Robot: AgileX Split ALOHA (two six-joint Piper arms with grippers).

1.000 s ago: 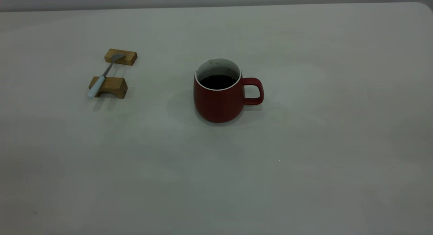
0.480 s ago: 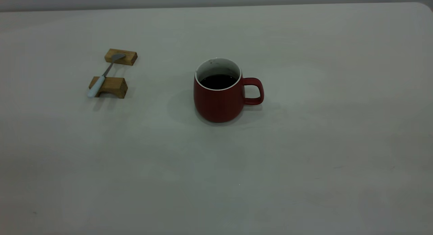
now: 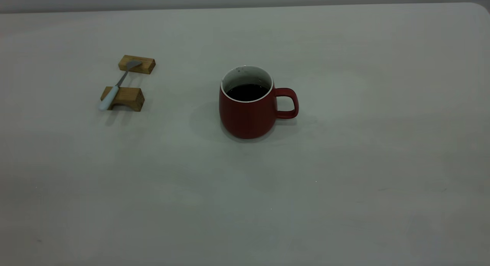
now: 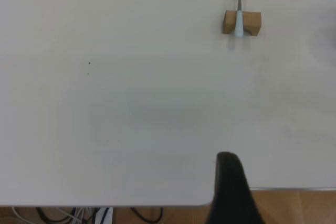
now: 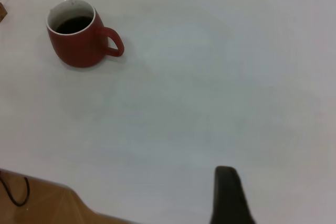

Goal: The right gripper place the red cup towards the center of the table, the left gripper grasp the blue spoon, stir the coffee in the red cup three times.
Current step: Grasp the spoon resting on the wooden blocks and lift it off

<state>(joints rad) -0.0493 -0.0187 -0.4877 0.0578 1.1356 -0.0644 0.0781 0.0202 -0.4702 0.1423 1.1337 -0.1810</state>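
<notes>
The red cup [image 3: 248, 111] stands upright near the middle of the table [image 3: 344, 181], its handle [image 3: 287, 103] pointing right and dark coffee [image 3: 247, 92] inside. The right wrist view shows the cup [image 5: 79, 38] far off. The blue spoon [image 3: 115, 88] lies across two tan wooden blocks at the left back, its bowl on the far block; the left wrist view shows the spoon [image 4: 239, 17] at a distance. Neither arm appears in the exterior view. Only a black tip of my left gripper [image 4: 228, 192] shows, over the table's near edge. My right gripper [image 5: 227, 195] also shows one black tip, far from the cup.
The far wooden block [image 3: 136, 64] and the near arched block [image 3: 124, 98] carry the spoon. The table's near edge [image 4: 131, 204] has cables [image 4: 79, 216] below it. A rounded table corner [image 3: 480, 7] lies at the back right.
</notes>
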